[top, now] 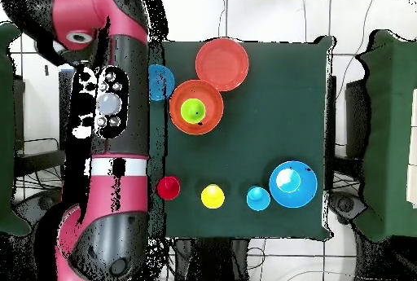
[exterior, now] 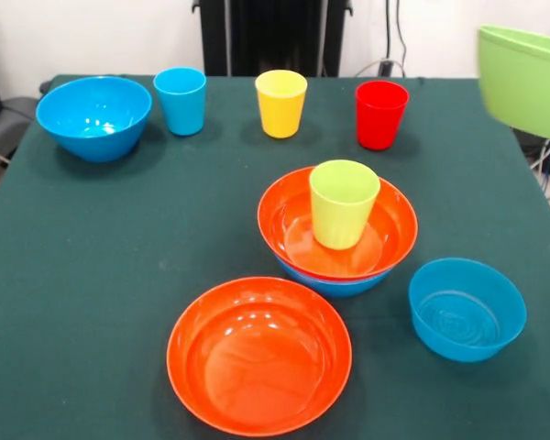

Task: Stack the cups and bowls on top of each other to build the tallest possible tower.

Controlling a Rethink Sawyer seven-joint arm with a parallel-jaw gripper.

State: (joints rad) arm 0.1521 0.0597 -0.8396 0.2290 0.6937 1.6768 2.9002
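You saw the red and black arm (top: pixel 110 131) only in the overhead view, where it lay stretched along the left edge of the green table (top: pixel 269 131), over the edge of the cloth and partly covering a small blue bowl (top: pixel 161 81). Its gripper could not be made out there, so you could not tell how far its fingers stood apart, but it held a lime green bowl. The front view showed no arm, but at its upper right edge the lime green bowl (exterior: pixel 524 78) hung tilted above the table's right side; the gripper that carried it lay outside the picture. The tower (exterior: pixel 339 229) stood near the table's middle: a blue bowl (exterior: pixel 335 282) at the bottom, an orange bowl (exterior: pixel 298 215) nested in it, and a green cup (exterior: pixel 343 202) upright inside that. Nearer lay a second orange bowl (exterior: pixel 258 356), and to its right the small blue bowl. Along the far edge stood another blue bowl (exterior: pixel 93 116), then a blue cup (exterior: pixel 181 99), a yellow cup (exterior: pixel 281 103) and a red cup (exterior: pixel 380 114), all apart from one another.
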